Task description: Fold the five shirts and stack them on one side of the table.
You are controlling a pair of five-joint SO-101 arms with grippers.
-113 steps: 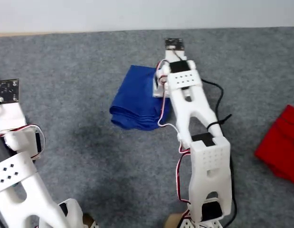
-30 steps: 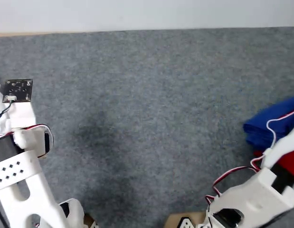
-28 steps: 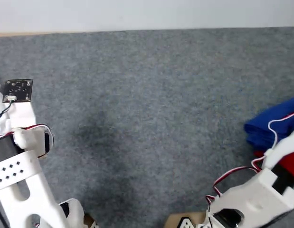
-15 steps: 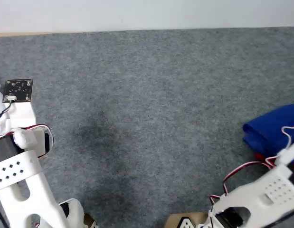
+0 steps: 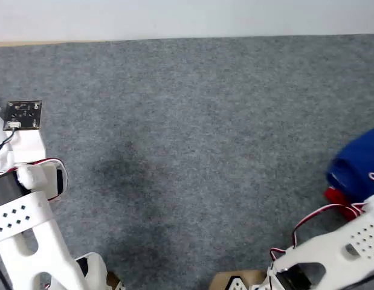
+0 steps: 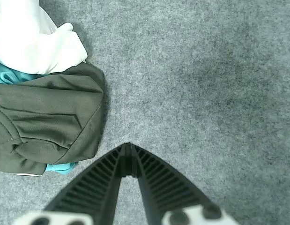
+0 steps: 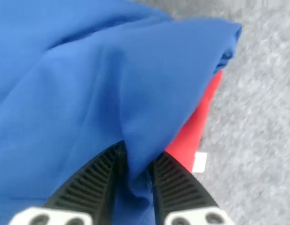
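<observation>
1. In the high view, the blue shirt (image 5: pixel 361 163) is seen at the 4 o'clock edge of the grey table (image 5: pixel 193 121). It is laid over the red shirt (image 5: pixel 335 196), of which one corner is exposed.
2. A fold of the blue shirt is pinched between the narrow jaws of the right gripper (image 7: pixel 137 154).
3. The left gripper (image 6: pixel 130 149) is closed on nothing, its tips together above bare table.
4. A dark shirt (image 6: pixel 46 117), a white shirt (image 6: pixel 32 37) and a teal shirt (image 6: pixel 6 77) are piled together just beside it.
5. The left arm (image 5: pixel 23 235) is seen at 8 o'clock and the right arm (image 5: pixel 338 254) at 5 o'clock.
</observation>
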